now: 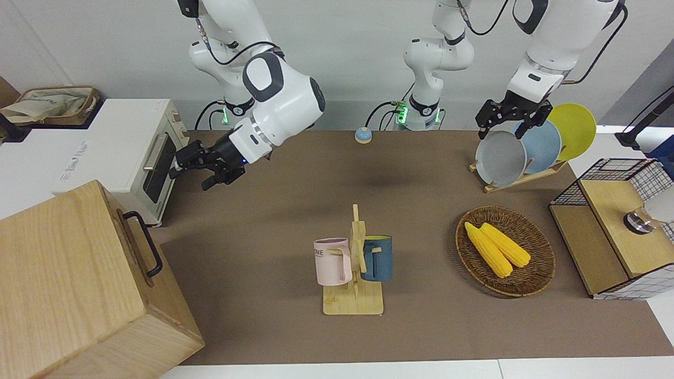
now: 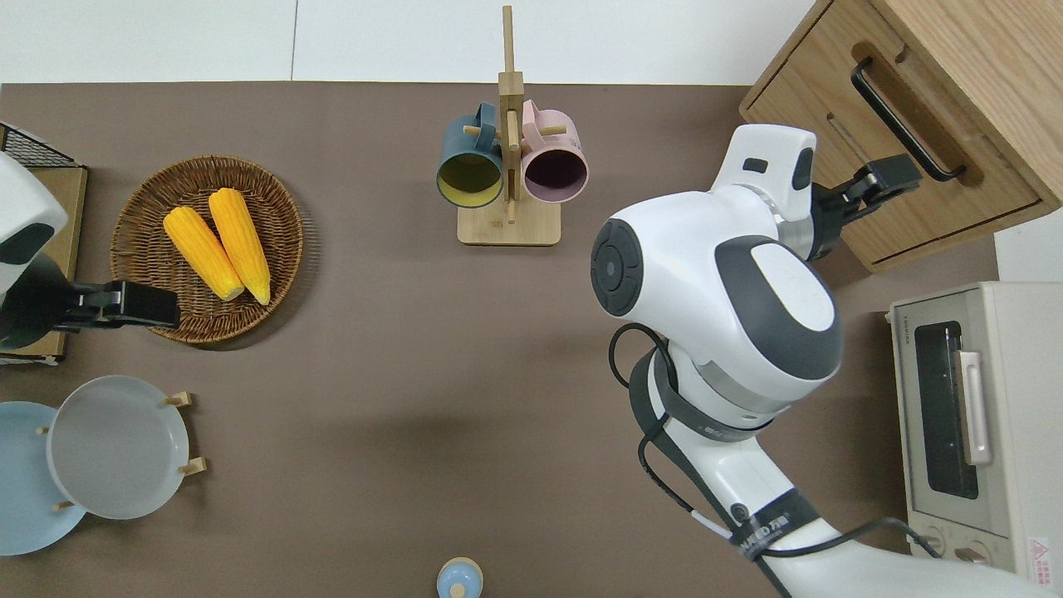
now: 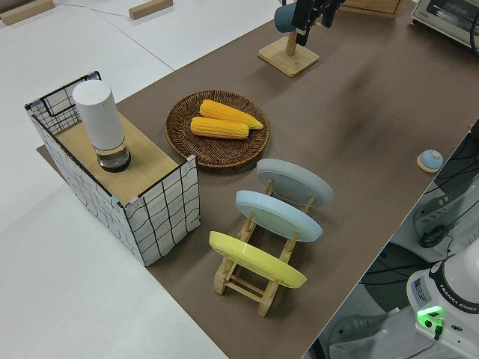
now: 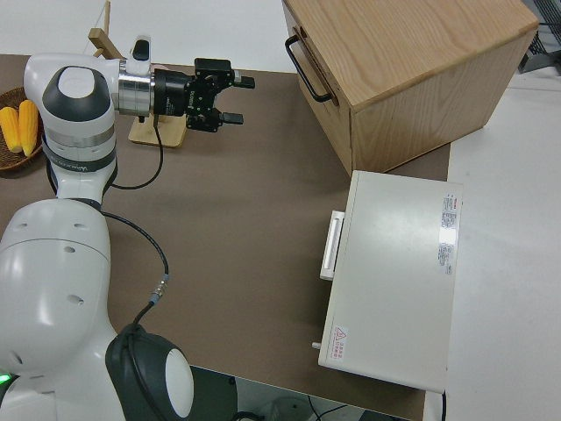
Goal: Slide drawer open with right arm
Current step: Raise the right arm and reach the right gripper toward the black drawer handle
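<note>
While shut, drawer [image 2: 901, 137] handle [image 2: 899, 119] runs diagonally — facing open right gripper [image 4: 237, 99].

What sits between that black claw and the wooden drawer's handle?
Nothing: the right side view shows only bare brown mat between the right gripper and the drawer's handle.

Light-wood drawer [image 2: 893, 158], black bar handle [image 2: 901, 120]. White toaster oven [image 2: 976, 432]. Brown table mat [image 2: 399, 349]. Pink mug [image 1: 333, 261], dark blue mug [image 1: 378, 258]. Yellow corn cobs [image 1: 496, 249], brown wicker basket [image 1: 537, 273].
</note>
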Action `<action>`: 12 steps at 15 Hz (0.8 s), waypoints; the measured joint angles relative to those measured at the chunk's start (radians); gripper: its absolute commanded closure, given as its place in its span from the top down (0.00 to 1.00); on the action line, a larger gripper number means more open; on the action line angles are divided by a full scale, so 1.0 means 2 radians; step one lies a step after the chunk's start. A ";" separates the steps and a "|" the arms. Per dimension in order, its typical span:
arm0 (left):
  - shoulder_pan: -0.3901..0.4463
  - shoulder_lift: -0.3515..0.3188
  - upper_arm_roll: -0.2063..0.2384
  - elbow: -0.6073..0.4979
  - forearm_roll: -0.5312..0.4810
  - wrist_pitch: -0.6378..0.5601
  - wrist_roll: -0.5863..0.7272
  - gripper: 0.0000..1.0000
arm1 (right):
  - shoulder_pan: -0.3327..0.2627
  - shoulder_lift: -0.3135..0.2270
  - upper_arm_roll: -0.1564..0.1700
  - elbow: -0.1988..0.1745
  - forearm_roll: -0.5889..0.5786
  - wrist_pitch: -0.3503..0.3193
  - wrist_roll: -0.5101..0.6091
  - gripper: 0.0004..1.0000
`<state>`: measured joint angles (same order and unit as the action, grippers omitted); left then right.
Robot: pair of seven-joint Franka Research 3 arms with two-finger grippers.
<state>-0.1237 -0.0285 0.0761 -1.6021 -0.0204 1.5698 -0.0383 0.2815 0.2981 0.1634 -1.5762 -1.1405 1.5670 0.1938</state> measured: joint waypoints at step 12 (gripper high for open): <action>0.000 0.000 0.000 0.000 0.000 0.000 0.000 1.00 | 0.002 0.054 -0.028 -0.001 -0.102 0.041 0.088 0.97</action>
<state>-0.1237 -0.0285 0.0761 -1.6021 -0.0204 1.5698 -0.0383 0.2860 0.4067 0.1081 -1.5789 -1.3439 1.6482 0.3703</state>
